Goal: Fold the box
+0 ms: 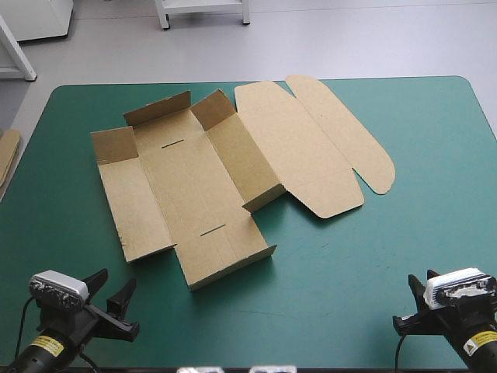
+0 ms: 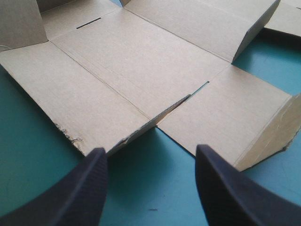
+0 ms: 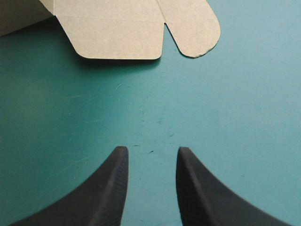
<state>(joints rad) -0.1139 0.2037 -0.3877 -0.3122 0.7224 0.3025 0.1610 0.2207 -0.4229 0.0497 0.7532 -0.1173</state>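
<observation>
The left arm's yellow label [image 1: 48, 346] and the right arm's yellow label [image 1: 480, 339] carry print too small for us to read.

We find the brown box [image 1: 194, 186] [image 2: 141, 61] [image 3: 117, 33] left of centre on the teal-green bench [image 1: 349, 272], nearer the far edge. Its base panel runs lengthwise from far to near, skewed so the near end sits further right. Several walls and end flaps stand partly raised. The lid lies flat, and its rounded flaps reach toward the bench's right edge.

The left pincer [image 1: 115, 284] [image 2: 150, 149] waits at the near left corner. Its fingers are spread wide and empty, just short of the box's near edge. The right pincer [image 1: 408, 303] [image 3: 152, 149] is at the near right corner, fingers parted and gripping nothing, well apart from the lid.

A spare board edge [image 1: 8, 151] shows at the bench's left edge.
</observation>
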